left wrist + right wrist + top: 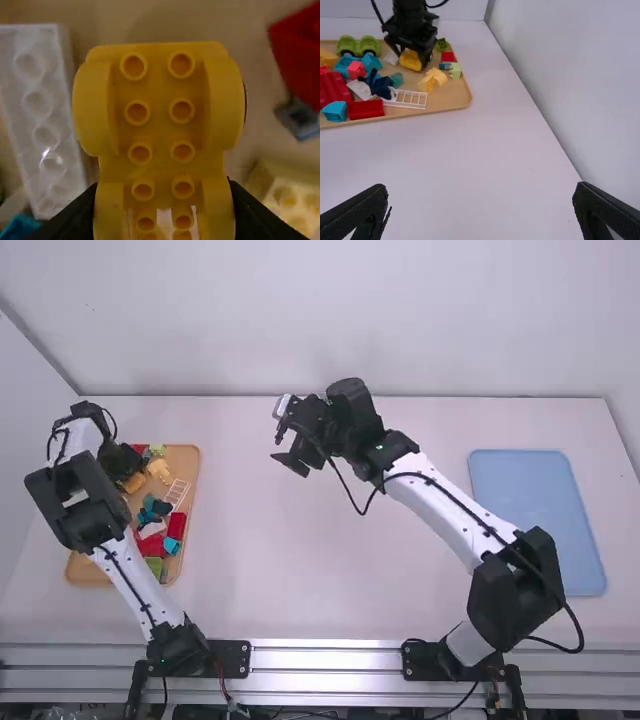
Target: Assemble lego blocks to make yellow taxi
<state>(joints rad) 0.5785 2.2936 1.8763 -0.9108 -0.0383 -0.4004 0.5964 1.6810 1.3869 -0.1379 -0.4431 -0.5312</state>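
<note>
Yellow plastic makes up the car-body block (163, 115), a broad, glossy piece with rounded, arch-like bulges along its sides and two rows of hollow round studs down the middle. It sits over the left part of the tan tray (189, 475), between the fingers of the left gripper (121, 466), which are closed against its two sides; whether it touches the tray, I cannot tell. Close around it lie a long white studded block (45, 115), a red block (300, 57) and a pale yellow studded block (289, 196), each apart from it. The right wrist view shows more crowding on the tray: a green wheeled base (359, 46), a white ladder-like frame (410, 99), a flat red brick (366, 109) with a turquoise angled block (335, 111) just beside it, and a dark blue piece (381, 87) near the frame. Light orange blocks (432, 79) lie near the left gripper. In the high view, the left arm (130, 575) crosses over the tray and hides part of what it holds. The right gripper (284, 440) is over the table (330, 580), well apart from the tray, its fingers spread wide with nothing between them. A pale blue tray (535, 520) lies beyond the right arm.
</note>
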